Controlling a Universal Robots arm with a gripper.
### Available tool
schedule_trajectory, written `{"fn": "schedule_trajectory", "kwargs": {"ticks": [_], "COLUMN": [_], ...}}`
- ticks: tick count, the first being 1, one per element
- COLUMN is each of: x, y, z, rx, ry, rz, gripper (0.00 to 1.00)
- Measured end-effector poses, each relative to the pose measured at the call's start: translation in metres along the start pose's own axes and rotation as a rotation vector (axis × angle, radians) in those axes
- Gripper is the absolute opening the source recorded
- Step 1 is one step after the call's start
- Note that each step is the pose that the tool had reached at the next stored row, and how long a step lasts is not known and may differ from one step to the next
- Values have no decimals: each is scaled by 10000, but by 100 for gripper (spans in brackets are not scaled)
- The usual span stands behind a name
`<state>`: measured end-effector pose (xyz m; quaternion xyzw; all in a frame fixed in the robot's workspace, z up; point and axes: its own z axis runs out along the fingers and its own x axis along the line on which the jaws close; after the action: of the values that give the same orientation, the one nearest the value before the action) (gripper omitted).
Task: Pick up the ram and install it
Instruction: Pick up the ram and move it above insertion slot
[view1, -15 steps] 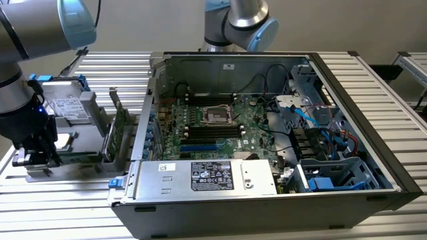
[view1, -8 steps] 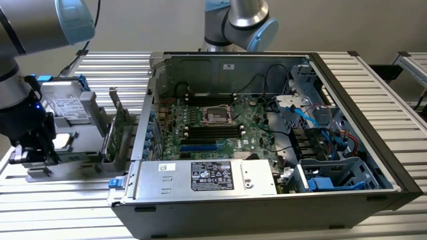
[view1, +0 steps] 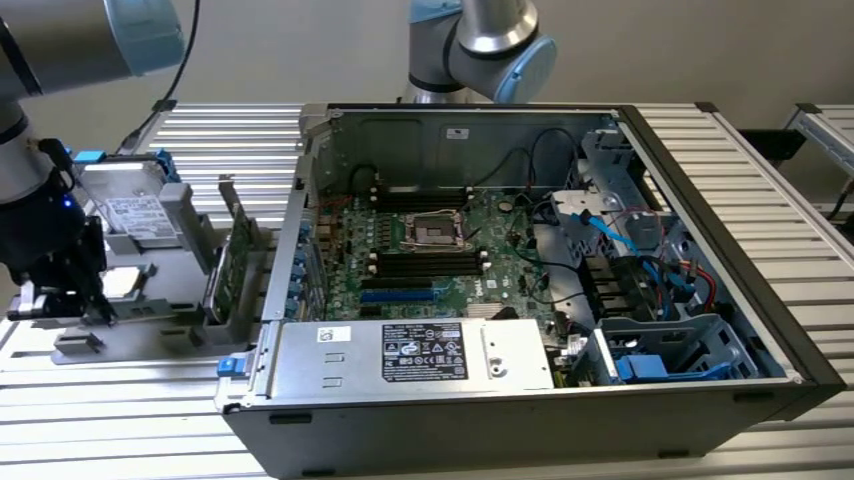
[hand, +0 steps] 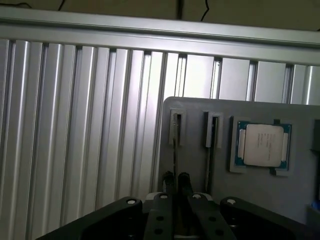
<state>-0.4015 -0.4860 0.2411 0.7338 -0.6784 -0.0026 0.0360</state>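
The ram (hand: 175, 156) shows edge-on as a thin dark strip held just above a slot of the grey holder (hand: 200, 107). My gripper (hand: 176, 181) sits right over it, its two dark fingertips (hand: 169, 179) close together on either side of the strip, shut on it. In the exterior view the gripper (view1: 78, 305) is low over the holder's end (view1: 80, 345) at that view's left, away from the open computer case (view1: 534, 260). The motherboard's black memory slots (view1: 427, 263) lie inside the case.
A processor chip (hand: 262, 145) lies in a recess of the holder beside a second slot (hand: 212, 131). A hard drive (view1: 134, 215) and an upright green expansion card (view1: 240, 265) stand on the holder. The power supply (view1: 414, 355) and blue cables (view1: 627, 235) crowd the case.
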Motion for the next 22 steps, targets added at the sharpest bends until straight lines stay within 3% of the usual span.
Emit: {"fn": "schedule_trajectory", "kwargs": {"ticks": [14, 22], "x": [16, 12], "y": [22, 24], "z": [-416, -511], "rx": [-21, -38], "ry": [-26, -48], "rz": [464, 847], "gripper": [16, 16]}}
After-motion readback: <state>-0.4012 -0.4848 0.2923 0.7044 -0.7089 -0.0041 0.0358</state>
